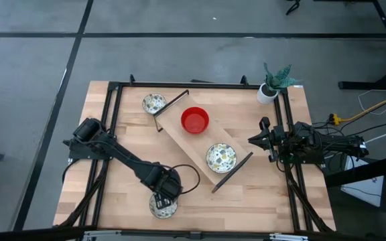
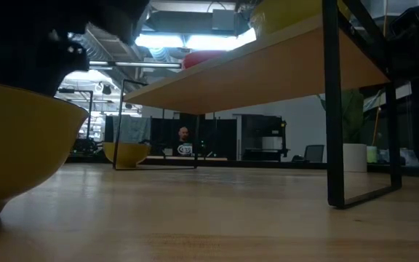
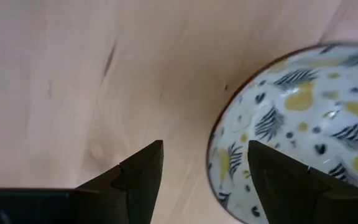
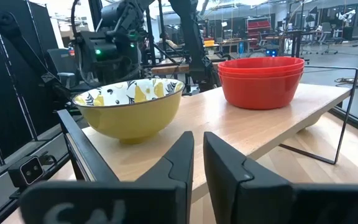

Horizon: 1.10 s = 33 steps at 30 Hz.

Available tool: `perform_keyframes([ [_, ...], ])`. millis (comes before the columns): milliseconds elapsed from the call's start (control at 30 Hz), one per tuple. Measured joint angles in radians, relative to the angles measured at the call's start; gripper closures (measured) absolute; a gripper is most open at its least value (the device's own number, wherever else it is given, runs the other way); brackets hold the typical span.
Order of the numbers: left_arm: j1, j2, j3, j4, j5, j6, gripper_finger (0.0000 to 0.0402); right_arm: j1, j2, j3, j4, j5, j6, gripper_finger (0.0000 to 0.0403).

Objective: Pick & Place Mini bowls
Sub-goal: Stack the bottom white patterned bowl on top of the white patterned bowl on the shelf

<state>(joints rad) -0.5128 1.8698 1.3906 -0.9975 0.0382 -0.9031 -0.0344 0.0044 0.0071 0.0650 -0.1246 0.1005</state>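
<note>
Nearest: patterned bowl [image 3: 303,130] on the table [image 1: 260,194], at its front edge, under the left hand [image 3: 204,165], spread wide across the rim. Right hand [image 4: 197,155] narrow, empty, waiting. Risk, probably: rim slipping from poor centering, bowl sliding off.

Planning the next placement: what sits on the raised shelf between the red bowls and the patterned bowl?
Nothing: bare wood separates the stacked glossy red bowls from the yellow leaf-patterned bowl, shown in the right wrist and high views.
</note>
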Motion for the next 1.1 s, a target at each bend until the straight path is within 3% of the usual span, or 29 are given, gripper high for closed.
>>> perform_keyframes([
  [133,0.011,0.0,-0.041,0.009,0.066,0.0,0.0176,0.0,0.0,0.0,-0.004,0.0,0.0,0.0363],
  [600,0.011,0.0,-0.06,0.056,0.058,0.0,0.0182,0.0,0.0,0.0,-0.028,0.0,0.0,0.0363],
  [1100,0.011,0.0,-0.06,0.056,0.068,0.0,0.0295,0.0,0.0,0.0,-0.027,0.0,0.0,0.0363],
])
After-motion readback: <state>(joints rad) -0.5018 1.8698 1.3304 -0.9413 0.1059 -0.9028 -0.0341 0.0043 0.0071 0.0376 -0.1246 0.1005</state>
